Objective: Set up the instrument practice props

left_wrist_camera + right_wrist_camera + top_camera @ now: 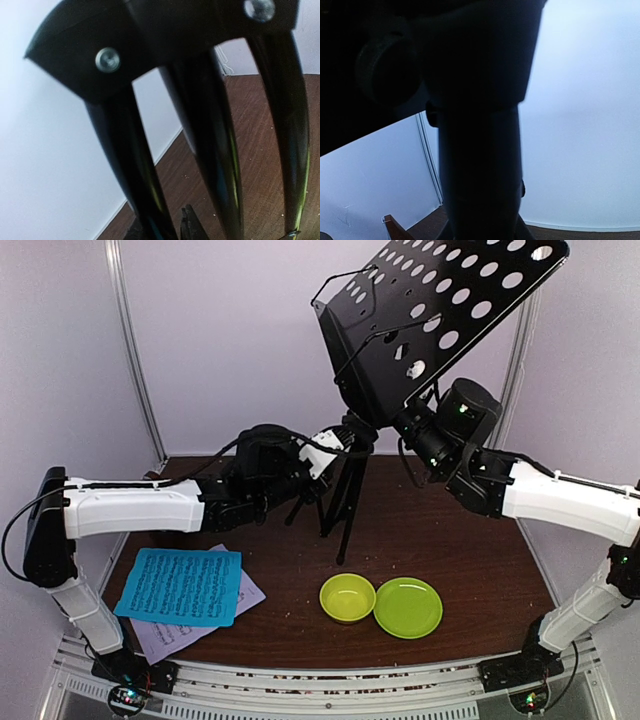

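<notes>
I saw the music stand upright toward the table's back edge. My right gripper pinched its post under the desk. My left gripper sat at the tripod hub, and I couldn't tell its grip. The blue sheet overlapped the lilac sheet at the front-left corner.
</notes>
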`<state>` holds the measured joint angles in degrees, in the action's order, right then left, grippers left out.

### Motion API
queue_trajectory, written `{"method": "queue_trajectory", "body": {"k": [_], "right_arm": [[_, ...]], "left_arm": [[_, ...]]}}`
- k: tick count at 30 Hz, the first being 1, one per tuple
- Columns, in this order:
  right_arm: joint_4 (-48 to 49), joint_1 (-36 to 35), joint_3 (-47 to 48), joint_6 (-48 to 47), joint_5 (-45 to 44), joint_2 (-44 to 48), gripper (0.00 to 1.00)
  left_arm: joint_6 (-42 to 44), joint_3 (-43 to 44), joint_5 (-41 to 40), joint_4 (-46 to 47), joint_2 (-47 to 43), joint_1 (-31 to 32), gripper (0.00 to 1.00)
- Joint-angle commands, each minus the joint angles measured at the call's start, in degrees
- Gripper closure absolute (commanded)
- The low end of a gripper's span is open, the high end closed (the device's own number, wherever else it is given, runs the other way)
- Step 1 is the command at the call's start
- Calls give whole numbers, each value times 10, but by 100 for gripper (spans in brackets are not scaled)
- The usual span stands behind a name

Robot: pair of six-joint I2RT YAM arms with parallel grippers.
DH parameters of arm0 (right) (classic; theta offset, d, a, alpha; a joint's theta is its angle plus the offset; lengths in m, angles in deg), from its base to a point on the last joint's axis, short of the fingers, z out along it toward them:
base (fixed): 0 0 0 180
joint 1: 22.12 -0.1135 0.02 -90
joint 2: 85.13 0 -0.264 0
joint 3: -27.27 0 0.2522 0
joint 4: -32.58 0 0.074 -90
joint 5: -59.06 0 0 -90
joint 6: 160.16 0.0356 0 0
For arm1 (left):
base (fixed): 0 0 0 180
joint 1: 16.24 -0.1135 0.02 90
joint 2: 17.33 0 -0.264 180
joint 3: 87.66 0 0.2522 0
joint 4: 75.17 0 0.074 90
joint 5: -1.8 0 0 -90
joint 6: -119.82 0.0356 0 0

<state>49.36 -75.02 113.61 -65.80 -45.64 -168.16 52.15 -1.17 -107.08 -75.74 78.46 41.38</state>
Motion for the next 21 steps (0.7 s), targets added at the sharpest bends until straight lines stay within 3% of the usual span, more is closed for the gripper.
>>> {"method": "queue_trajectory", "body": {"k": [1,6,21], "right_arm": [[94,10,74,6,56,39,100],[74,27,94,-1,89,31,100],[2,74,229,-28,219,-59,100]], "left_arm": [[117,-23,28,-5,3,3,93],[131,-40,29,11,8,-15,99],[112,-51,31,57,45,-50,99]]}}
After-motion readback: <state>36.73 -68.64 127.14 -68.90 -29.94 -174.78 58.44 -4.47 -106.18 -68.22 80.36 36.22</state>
